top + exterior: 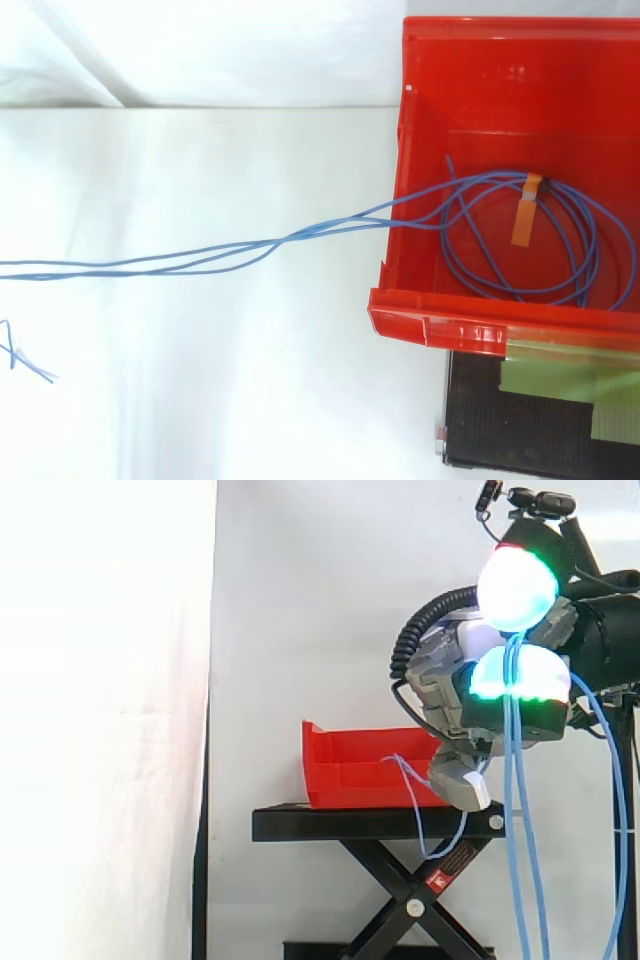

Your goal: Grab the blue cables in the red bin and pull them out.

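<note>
The hand (452,672) is pinching the blue cables (300,237) between curled fingers (515,588), holding them at 2 o'clock of the red bin (350,760) so strands are stretching over its wall from the coil inside

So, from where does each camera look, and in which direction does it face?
Side view: beside the work, looking level at the red bin on the black stand; the hand, at right, has fingers curled on the blue cables.
Top view: above, looking down into the bin at the coiled cables.
Shared: bin and cables.
</note>
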